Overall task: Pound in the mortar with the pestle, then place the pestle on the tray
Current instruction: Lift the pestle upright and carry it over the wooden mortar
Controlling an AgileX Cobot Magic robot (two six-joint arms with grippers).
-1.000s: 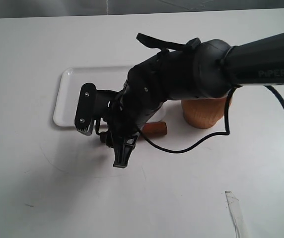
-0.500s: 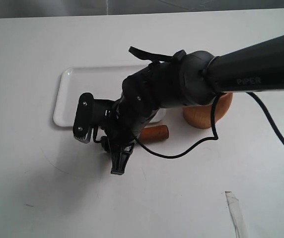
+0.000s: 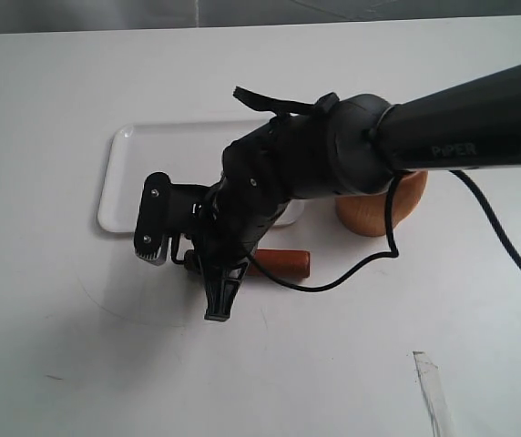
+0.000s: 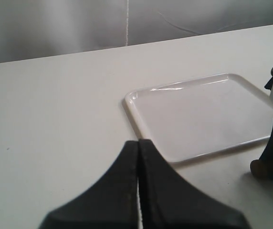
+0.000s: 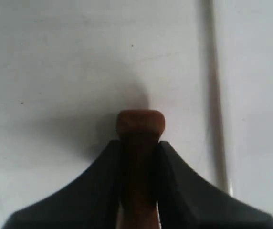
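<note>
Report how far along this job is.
Done: the pestle is gripped; pounding has not begun. In hand: the right hand grips the pestle by its handle, outside the mortar, near the tray. Left: pound in the mortar, then put the pestle on the tray.

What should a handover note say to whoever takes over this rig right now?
Right pincer: shut on the pestle near its knobbed thin end, holding it level, low over the table.
Left pincer: shut, holding nothing, facing the tray.
Mortar: upright beside the tray, partly hidden by the arm.
Done: the pestle is gripped; pounding has not begun.
Left: the pestle is just off the tray's edge, so lift it, pound in the mortar, then set it on the tray and release.
</note>
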